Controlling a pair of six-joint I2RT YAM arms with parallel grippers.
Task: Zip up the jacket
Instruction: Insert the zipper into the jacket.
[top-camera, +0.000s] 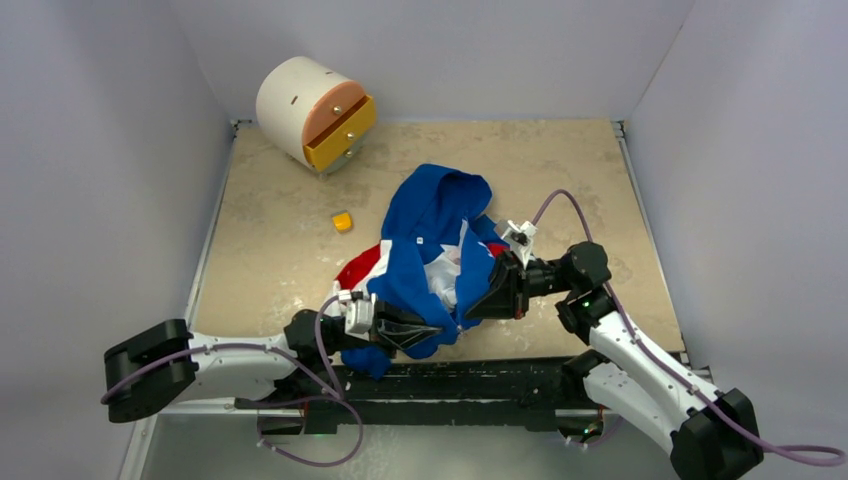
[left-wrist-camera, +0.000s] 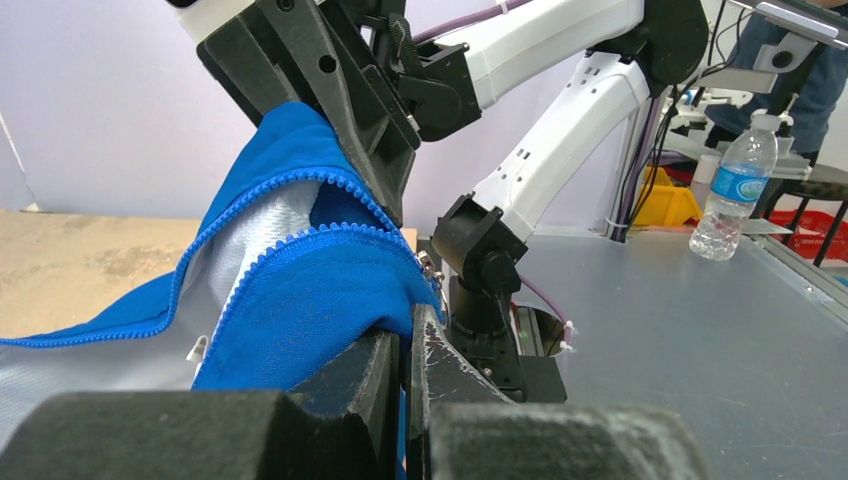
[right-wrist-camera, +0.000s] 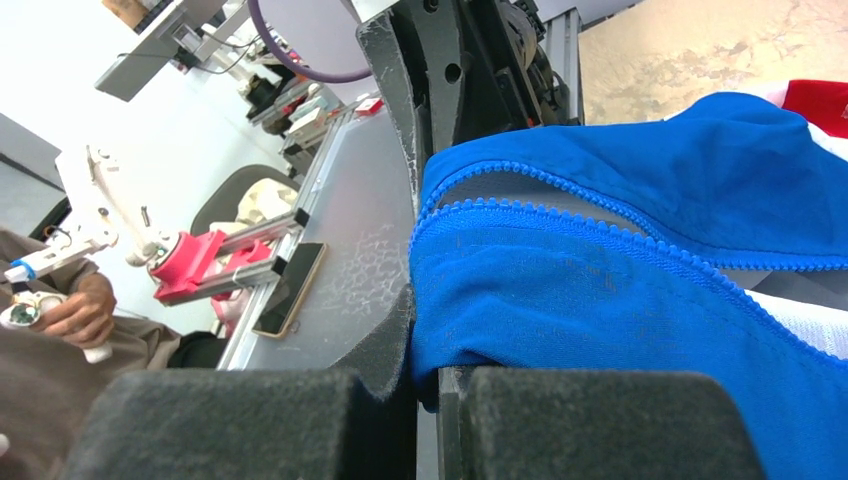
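The royal-blue jacket (top-camera: 430, 235) with white and red panels lies bunched in the middle of the table, its near hem lifted between my two grippers. My left gripper (top-camera: 425, 332) is shut on the jacket's blue fabric (left-wrist-camera: 310, 300) beside the open zipper teeth. My right gripper (top-camera: 478, 300) is shut on the other blue edge (right-wrist-camera: 560, 290). The two zipper rows run side by side with a grey lining gap between them. The left wrist view shows the right gripper's fingers (left-wrist-camera: 350, 100) clamped on the fabric. The slider is not clearly visible.
A small yellow block (top-camera: 343, 221) lies left of the jacket. A white cylinder with a yellow drawer (top-camera: 315, 113) stands at the back left. White walls enclose the table on three sides. A black rail (top-camera: 450, 385) runs along the near edge.
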